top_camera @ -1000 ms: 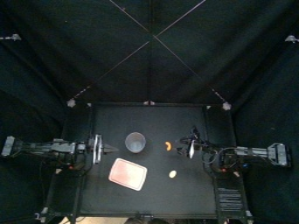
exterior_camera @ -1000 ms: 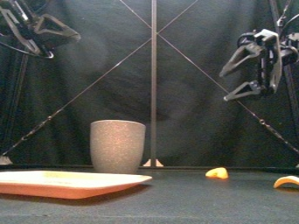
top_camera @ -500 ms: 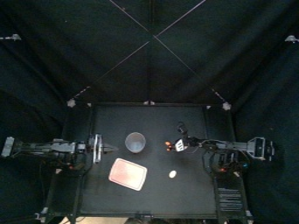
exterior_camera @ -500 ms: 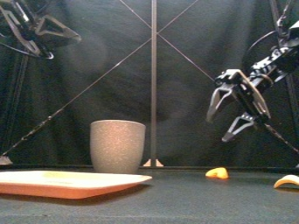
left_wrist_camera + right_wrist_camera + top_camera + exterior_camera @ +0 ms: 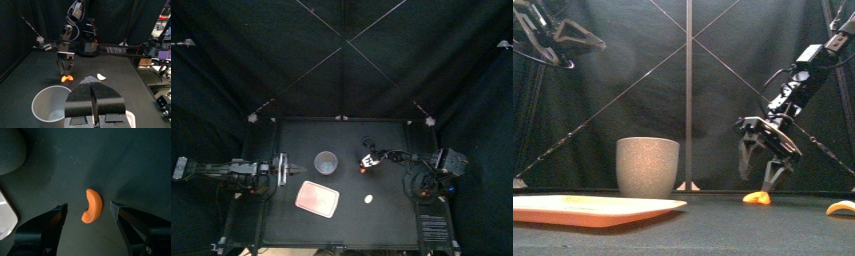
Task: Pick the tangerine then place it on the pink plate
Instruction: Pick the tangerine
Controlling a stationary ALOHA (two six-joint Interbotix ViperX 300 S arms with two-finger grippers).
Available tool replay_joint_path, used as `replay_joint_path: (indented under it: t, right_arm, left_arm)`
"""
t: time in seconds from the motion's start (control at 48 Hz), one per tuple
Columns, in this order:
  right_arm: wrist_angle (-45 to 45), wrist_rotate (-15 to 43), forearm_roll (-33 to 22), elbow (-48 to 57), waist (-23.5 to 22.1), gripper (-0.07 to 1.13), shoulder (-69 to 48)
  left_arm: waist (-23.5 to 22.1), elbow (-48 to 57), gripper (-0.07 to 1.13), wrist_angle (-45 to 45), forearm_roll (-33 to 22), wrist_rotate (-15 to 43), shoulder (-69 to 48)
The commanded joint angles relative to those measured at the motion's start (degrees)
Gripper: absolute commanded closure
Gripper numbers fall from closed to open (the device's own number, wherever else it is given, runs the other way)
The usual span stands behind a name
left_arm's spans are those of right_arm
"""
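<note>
Four loose items on a matte black desk (image 5: 305,135), listed from the front edge backward.

1. Pink tray (image 5: 593,208): flat, smooth, a rounded rectangle with a low raised rim. It sits at 7 o'clock from the desk's centre, turned a little askew, nothing on it. Bare desk lies on every side of it.
2. Pale crescent toy (image 5: 369,199): small and curved, lying flat at 3 o'clock from the tray, well apart from it.
3. Grey cup (image 5: 647,166): tall, speckled, with a round open mouth, upright. It stands at 12 o'clock from the tray, with a clear gap between them.
4. Tangerine segment (image 5: 92,206): smooth orange crescent, lying flat on the desk at 3 o'clock from the cup, near it but apart.

Right gripper (image 5: 759,180): arm reaching in toward the middle and pointing down over the tangerine segment. Jaws released and spread, one on either side of it, with a gap on each side.

Left gripper (image 5: 93,85): raised at 9 o'clock from the cup, jaws clenched together on nothing.

Black curtain (image 5: 342,50) closes the back.
</note>
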Motion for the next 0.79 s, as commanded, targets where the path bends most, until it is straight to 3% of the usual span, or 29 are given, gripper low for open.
replay_joint_path:
  t: [0.021, 0.375, 0.625, 0.792]
  right_arm:
    - [0.0, 0.0, -0.09, -1.23, 0.18, 0.05, 0.62]
    - [0.44, 0.0, -0.88, -1.85, 2.55, 0.09, 4.31]
    - [1.23, -0.09, -1.05, -1.49, 5.1, 0.32, 5.54]
    - [2.02, -0.09, -1.67, -2.02, 6.86, 0.4, 6.5]
  left_arm:
    - [0.09, -0.7, 1.07, -0.35, -0.09, 0.0, 0.18]
    - [0.09, -0.7, 1.07, -0.35, -0.09, 0.0, 0.09]
    - [-0.09, -0.7, 1.07, -0.35, -0.09, 0.0, 0.18]
    - [-0.18, -0.7, 1.07, -0.35, -0.09, 0.0, 0.0]
